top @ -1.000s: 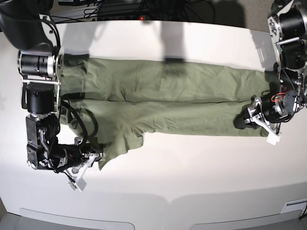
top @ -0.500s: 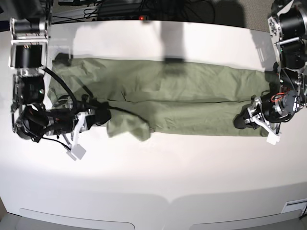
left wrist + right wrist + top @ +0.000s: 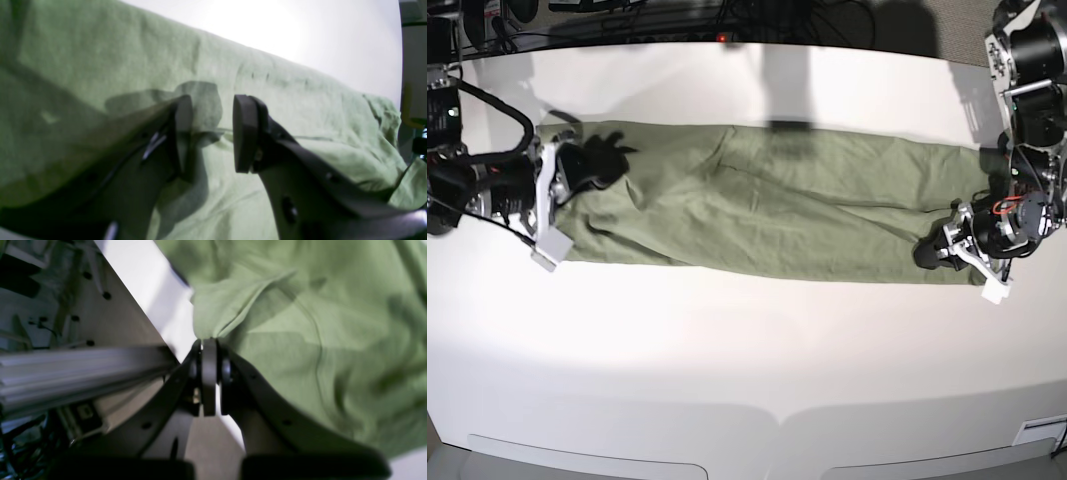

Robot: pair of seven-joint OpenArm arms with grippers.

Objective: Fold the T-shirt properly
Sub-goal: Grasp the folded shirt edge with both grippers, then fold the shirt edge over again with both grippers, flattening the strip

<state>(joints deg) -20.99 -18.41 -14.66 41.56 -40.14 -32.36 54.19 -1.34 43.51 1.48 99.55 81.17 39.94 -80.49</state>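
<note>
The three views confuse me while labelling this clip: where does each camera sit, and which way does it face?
Base: overhead, looking down at the white table and T-shirt; both arms show.
Left wrist: behind the left end effector, its jaws apart over the cloth.
Right wrist: behind the right end effector, pinching the shirt's edge.
All three views share the T-shirt; base also shows both end effectors.

T-shirt [image 3: 767, 215] spread as long green band across white table [image 3: 747, 340], wrinkled. Right tool [image 3: 592, 160] at band's left end, on fabric, dark, grip unclear. Left tool [image 3: 932, 252] at right end, low on cloth edge. Cables [image 3: 677, 15] beyond far edge.
</note>
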